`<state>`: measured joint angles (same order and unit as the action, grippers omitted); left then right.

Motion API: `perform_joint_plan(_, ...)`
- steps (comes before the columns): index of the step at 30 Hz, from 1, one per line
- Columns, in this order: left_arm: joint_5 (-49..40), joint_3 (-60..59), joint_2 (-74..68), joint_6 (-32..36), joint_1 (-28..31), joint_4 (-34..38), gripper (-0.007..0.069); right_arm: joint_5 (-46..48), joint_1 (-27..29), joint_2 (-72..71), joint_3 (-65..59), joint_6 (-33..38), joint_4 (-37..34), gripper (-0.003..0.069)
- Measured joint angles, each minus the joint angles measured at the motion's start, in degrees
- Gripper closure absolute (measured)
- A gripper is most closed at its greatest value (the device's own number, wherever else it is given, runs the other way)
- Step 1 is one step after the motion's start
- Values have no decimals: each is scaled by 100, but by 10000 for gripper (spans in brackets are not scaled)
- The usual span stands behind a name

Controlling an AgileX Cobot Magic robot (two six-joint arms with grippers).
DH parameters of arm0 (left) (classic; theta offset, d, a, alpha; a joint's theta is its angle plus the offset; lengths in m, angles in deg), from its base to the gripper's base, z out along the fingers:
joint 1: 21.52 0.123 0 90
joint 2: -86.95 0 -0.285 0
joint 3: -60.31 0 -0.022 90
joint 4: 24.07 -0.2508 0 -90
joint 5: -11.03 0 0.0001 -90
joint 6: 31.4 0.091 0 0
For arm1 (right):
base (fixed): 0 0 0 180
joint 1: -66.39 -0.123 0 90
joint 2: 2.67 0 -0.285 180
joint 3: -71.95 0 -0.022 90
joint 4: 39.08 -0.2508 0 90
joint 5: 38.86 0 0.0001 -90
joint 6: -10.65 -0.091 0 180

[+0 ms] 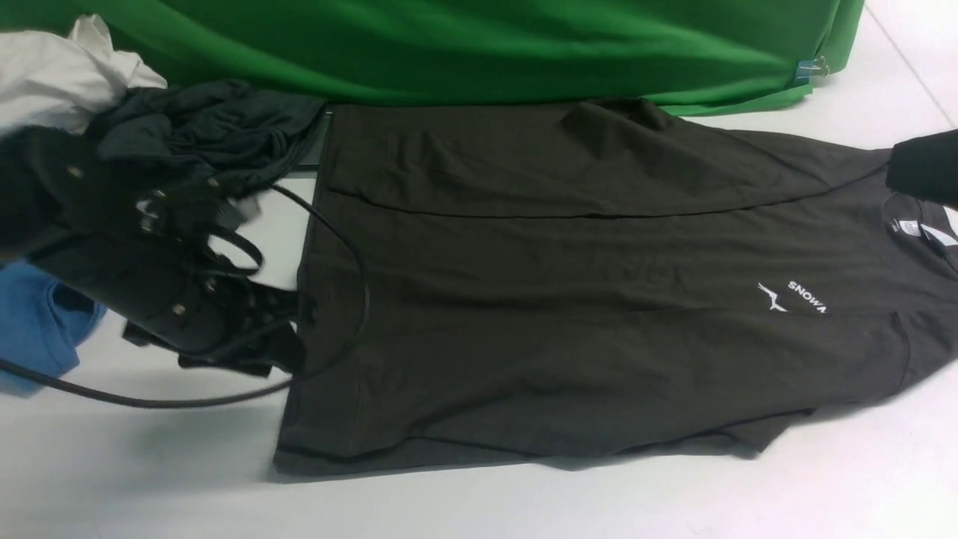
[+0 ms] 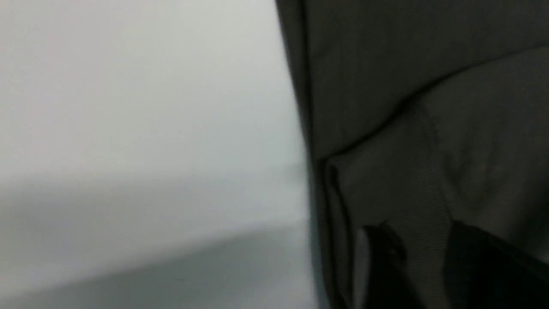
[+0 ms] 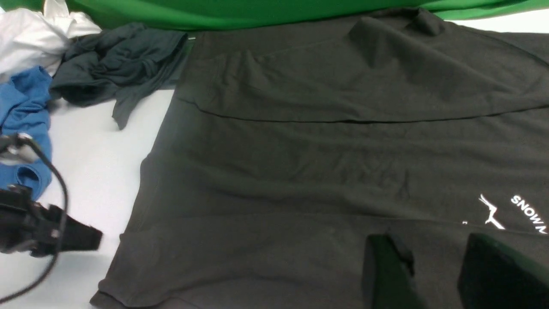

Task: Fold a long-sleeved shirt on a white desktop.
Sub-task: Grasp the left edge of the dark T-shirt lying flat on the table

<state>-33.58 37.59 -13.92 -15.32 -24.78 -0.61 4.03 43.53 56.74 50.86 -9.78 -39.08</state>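
Desk (image 1: 479, 501) surface, white and bare, runs along the near edge. On it the long-sleeved shirt (image 1: 561, 299) lies spread flat, filling the middle and right of the scene: hem to the left, collar to the right. White "SNOWA" lettering (image 1: 807, 297) with a bird mark faces up on the chest; the white neck label (image 1: 909, 228) shows at the collar. Shirt's far side is folded in over the body, its edge running left to right. A second layer of cloth peeks out along the near right edge.

Left tool (image 2: 418, 231): fingers (image 2: 381, 257) spread, flat cloth visible in the gap, nothing pinched. It sits at the shirt's left hem; picture is blurred. Its black cable (image 1: 150, 402) loops across the hem and onto the desk.

Right tool (image 3: 429, 240): fingers spread, high above the shirt's collar end, holding nothing. Front view shows only a dark part of that arm at the right edge.

Far left: crumpled slate-grey garment (image 1: 224, 120), white cloth (image 1: 52, 75), blue garment (image 1: 37, 314), all off the shirt. Green backdrop (image 1: 449, 45) lies along the far side.
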Motion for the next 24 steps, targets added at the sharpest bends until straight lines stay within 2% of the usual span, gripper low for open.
perform_joint_plan(1, 63, 0, -117, 13, -108, -121, 243, 0, 0, 0, 0, 0, 0, 418)
perform_joint_plan(3, 223, 0, -225, 27, -246, -331, 165, 0, 0, 0, 0, 11, 0, 418)
perform_joint_plan(8, 322, 207, -288, 130, -474, -837, 76, 7, 0, 0, 0, 123, 0, 418)
perform_joint_plan(15, 341, 707, -383, 241, -691, -1118, 66, 12, 0, 0, 0, 161, 0, 418)
perform_joint_plan(24, 49, 864, -1122, 589, -698, -1162, 123, 99, 0, 0, 0, 161, 0, 418)
